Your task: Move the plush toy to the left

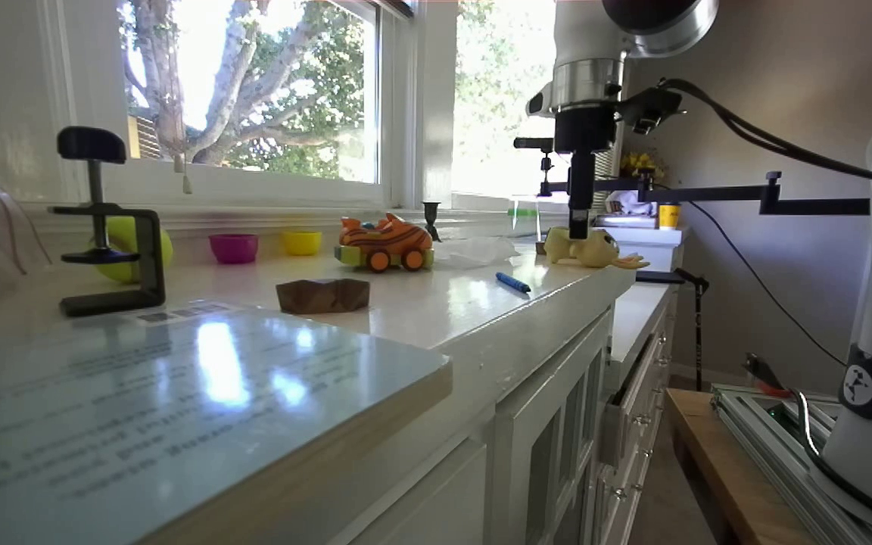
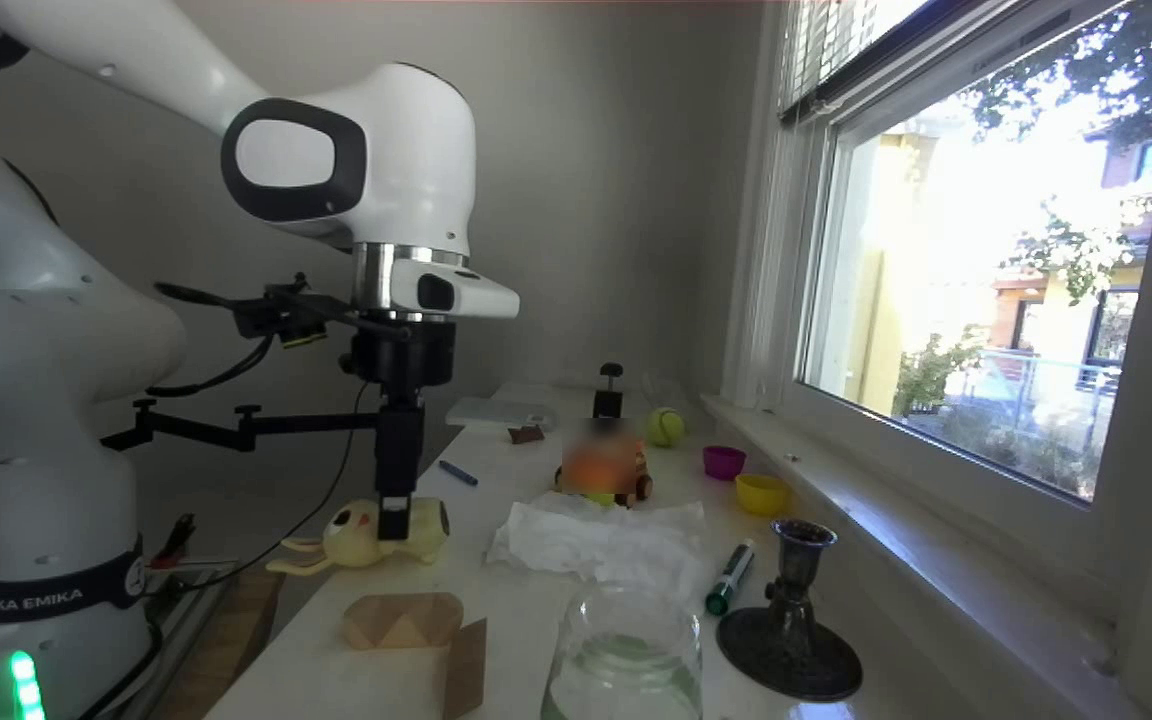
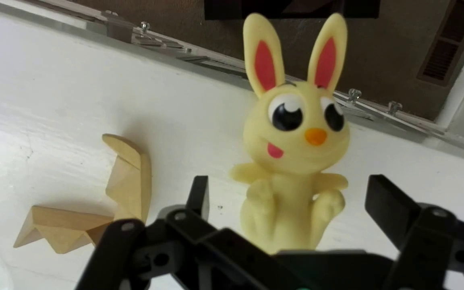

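Since the grasp seems yet to come, the end effector (image 3: 291, 199) holds nothing, its jaws spread wide either side of the toy (image 3: 296, 141), presumably this low so they can close across the body. The toy lies on its back on the counter (image 3: 54, 100), ears overhanging the edge, so a lift may be safer than a push. Farther off rest the crayon (image 1: 512, 283) and car (image 1: 387, 242), perhaps leaving room to set it down.

A glossy white counter (image 2: 511, 625) carries small things.
In an exterior view, a crumpled white sheet (image 2: 596, 535) has a pale yellow rabbit toy (image 2: 354, 540) at nine o'clock, an orange striped toy car (image 2: 604, 475) at twelve and a dark metal candlestick (image 2: 791, 610) at four.
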{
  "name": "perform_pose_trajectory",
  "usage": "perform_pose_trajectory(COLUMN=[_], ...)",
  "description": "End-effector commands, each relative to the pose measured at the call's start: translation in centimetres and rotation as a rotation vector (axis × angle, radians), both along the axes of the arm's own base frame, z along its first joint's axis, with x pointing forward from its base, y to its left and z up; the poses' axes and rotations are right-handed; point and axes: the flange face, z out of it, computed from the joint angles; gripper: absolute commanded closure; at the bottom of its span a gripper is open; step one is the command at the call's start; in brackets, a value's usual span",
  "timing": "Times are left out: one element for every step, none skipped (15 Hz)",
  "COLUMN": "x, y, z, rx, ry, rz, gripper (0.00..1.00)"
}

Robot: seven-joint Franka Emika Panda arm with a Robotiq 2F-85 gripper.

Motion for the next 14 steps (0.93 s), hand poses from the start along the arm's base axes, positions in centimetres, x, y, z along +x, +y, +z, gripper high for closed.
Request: perform_pose_trajectory(x=[-0.54,-0.48,-0.46,-0.44,-0.42,-0.38,-0.33,-0.25,-0.18,-0.15,-0.12,-0.09,-0.07,-0.04], y=[-0.45,-0.49,-0.50,-0.49,-0.44,-0.35,-0.29,-0.24,-0.18,-0.17,-0.17,-0.14,-0.10,-0.07], z=[0.45,0.37,0.34,0.28,0.25,0.22,0.15,0.05,-0.04,-0.14,-0.25,-0.36,-0.44,-0.53], rx=[-0.026,-0.027,-0.027,-0.026,-0.026,-0.025,-0.024,-0.021,-0.019,-0.018,-0.016,-0.012,-0.013,-0.012], ry=[0.010,0.010,0.010,0.011,0.012,0.014,0.015,0.016,0.017,0.019,0.021,0.022,0.025,0.027], rz=[-0.021,-0.019,-0.019,-0.020,-0.018,-0.017,-0.016,-0.014,-0.012,-0.011,-0.009,-0.009,-0.009,-0.008], gripper=[0.00,0.00,0.00,0.00,0.00,0.00,0.00,0.00,0.00,0.00,0.00,0.00,0.00,0.00])
